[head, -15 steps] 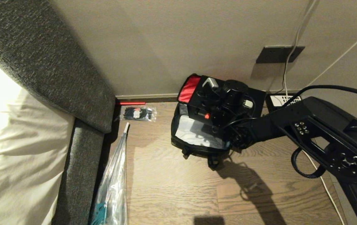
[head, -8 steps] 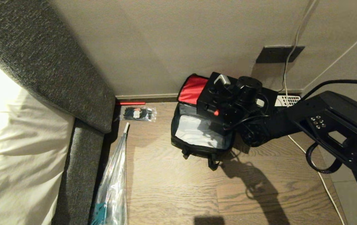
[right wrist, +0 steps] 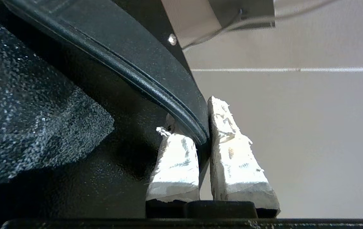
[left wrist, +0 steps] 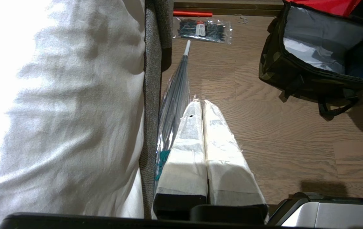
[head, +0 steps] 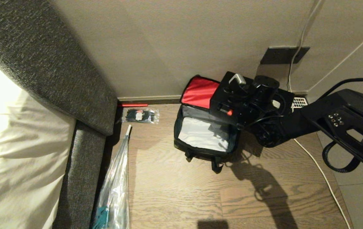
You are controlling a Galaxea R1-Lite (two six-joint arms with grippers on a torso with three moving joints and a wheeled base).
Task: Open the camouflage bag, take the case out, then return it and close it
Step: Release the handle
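The camouflage bag (head: 197, 152) stands open on the wood floor by the wall, its red-lined lid (head: 200, 92) leaning back and its grey inside bare. In the left wrist view the camouflage bag (left wrist: 283, 70) shows at the far side. The black case (head: 229, 101), with its small red latch (head: 229, 112), hangs above the bag's right rear corner. My right gripper (head: 248, 90) is shut on its handle. In the right wrist view the right gripper (right wrist: 205, 124) pinches the black handle bar (right wrist: 156, 79). My left gripper (left wrist: 197, 106) is shut and empty, parked beside the bed.
A bed with a grey frame (head: 82, 159) fills the left. A plastic-wrapped umbrella (head: 114, 187), a packet of black ties (head: 140, 115) and a red stick (head: 133, 105) lie beside it. A wall socket (head: 283, 54) and a white cable (head: 321, 178) are on the right.
My right arm has carried the case up and to the right, out of the bag. The bag's grey inside, partly covered before, now lies open to view.
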